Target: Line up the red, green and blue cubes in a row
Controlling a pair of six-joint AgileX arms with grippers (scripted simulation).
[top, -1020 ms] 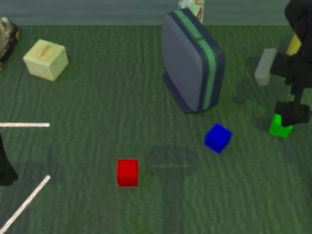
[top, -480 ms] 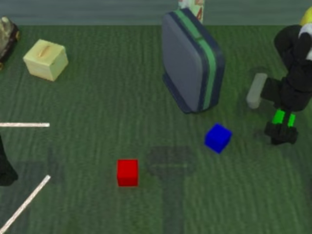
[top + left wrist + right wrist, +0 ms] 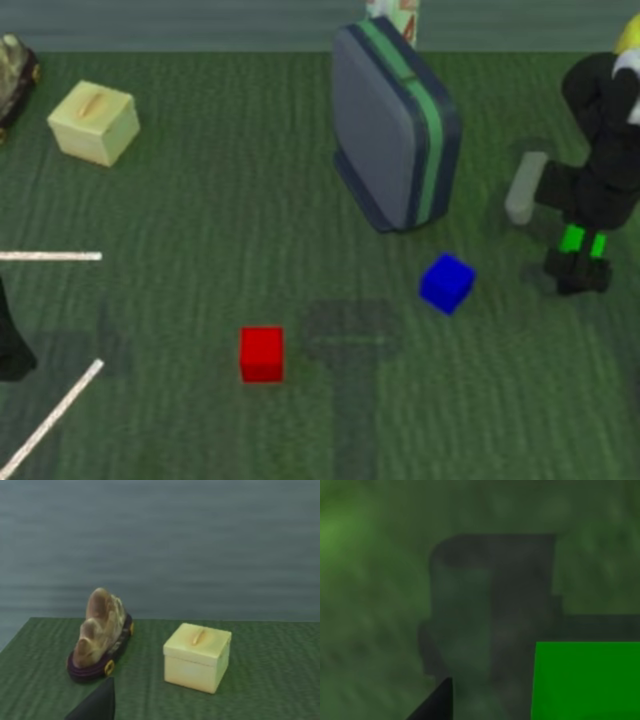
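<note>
Now the right gripper (image 3: 577, 262) is pinching the small bright green cube (image 3: 584, 242) near the desk's right edge, presumably carrying it toward the deep blue cube (image 3: 446, 282) and bright red cube (image 3: 261, 354); left arm idling, claw unreadable.

cream box (image 3: 94, 122) far left; grey-blue case (image 3: 393, 127) upright, centre back.

Table: dark green, cloth-like surface (image 3: 200, 200), faintly ribbed, dim shadows across it.
Wall: plain grey-blue backdrop (image 3: 160, 545) behind the table's far edge.
Light: soft, even.
</note>
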